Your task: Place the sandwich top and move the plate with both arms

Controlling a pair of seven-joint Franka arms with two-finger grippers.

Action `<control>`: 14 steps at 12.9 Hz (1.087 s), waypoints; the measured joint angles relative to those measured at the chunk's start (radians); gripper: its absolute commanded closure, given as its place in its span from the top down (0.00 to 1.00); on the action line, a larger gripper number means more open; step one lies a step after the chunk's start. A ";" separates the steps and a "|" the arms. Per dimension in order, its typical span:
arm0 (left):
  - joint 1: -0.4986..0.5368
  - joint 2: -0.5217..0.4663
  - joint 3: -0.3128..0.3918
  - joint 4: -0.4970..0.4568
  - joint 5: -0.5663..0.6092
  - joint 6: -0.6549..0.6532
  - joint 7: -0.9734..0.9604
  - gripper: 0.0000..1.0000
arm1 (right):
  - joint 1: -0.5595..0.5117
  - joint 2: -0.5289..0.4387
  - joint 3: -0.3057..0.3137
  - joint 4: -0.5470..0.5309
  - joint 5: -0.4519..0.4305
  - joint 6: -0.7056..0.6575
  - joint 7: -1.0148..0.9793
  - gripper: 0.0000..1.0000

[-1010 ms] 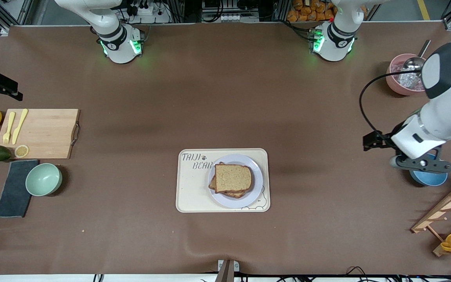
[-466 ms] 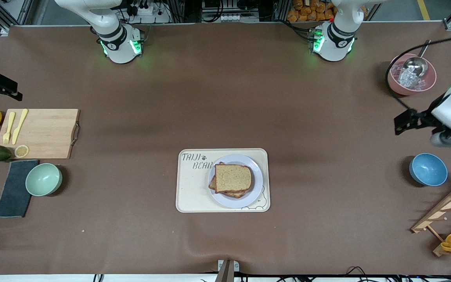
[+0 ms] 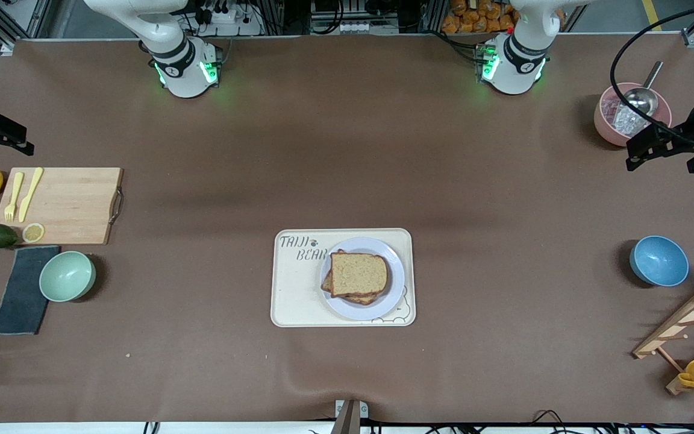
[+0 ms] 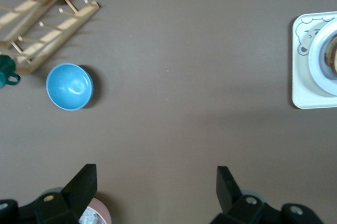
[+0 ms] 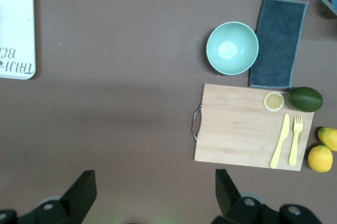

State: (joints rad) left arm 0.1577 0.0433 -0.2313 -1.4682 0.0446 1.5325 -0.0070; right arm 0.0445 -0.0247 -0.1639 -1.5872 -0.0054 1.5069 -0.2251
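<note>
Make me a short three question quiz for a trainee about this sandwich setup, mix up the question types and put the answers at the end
1. True or false: the sandwich top already lies on the stack on the plate.
2. The plate sits on: A) the wooden cutting board B) the cream tray C) bare table.
3. Fill in: both the left gripper and the right gripper have their fingers ____.

Key: 1 true; 2 B; 3 open.
</note>
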 measured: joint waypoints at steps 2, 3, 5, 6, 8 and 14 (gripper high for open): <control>-0.066 -0.045 0.068 -0.057 -0.014 -0.001 -0.002 1.00 | 0.000 0.000 0.000 0.000 0.000 0.001 0.000 1.00; -0.107 -0.073 0.105 -0.087 -0.017 -0.001 -0.010 1.00 | 0.000 0.000 0.000 0.000 0.000 0.001 0.000 1.00; -0.153 -0.111 0.144 -0.125 -0.019 -0.001 -0.022 1.00 | 0.000 0.000 0.000 0.000 0.000 0.001 0.000 1.00; -0.173 -0.120 0.159 -0.135 -0.019 -0.001 -0.047 1.00 | 0.000 0.000 0.000 0.000 0.000 0.001 0.000 1.00; -0.192 -0.122 0.174 -0.142 -0.019 -0.001 -0.100 1.00 | 0.000 0.000 0.000 0.000 0.000 0.001 0.000 1.00; -0.192 -0.115 0.181 -0.144 -0.021 0.000 -0.116 1.00 | 0.000 0.000 0.000 0.000 0.000 0.001 0.000 1.00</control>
State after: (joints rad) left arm -0.0345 -0.0715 -0.0506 -1.6120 0.0237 1.5326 -0.1227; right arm 0.0446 -0.0247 -0.1640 -1.5870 -0.0057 1.5080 -0.2251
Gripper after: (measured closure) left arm 0.000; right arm 0.000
